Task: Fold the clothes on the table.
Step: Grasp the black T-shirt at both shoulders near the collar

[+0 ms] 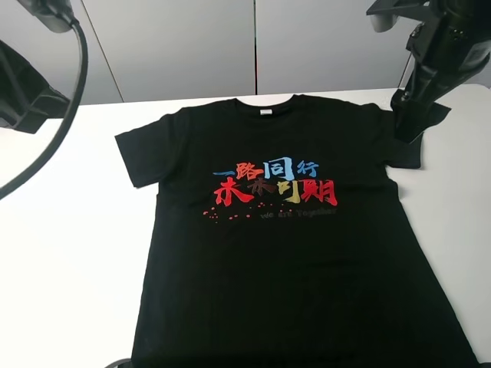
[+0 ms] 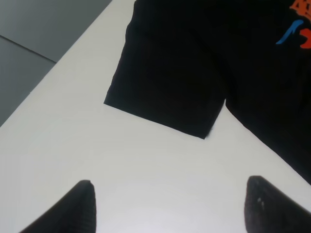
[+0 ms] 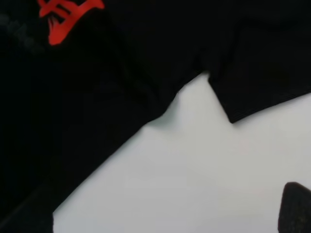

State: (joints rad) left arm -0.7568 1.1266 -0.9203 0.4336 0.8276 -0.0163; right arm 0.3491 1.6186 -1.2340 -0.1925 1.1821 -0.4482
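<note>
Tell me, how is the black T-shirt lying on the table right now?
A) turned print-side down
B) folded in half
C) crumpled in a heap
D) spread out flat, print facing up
D: the black T-shirt lies spread flat on the white table, with both sleeves out and its colourful print facing up.

White table (image 1: 69, 253) lies open either side of the T-shirt (image 1: 291, 261).
</note>
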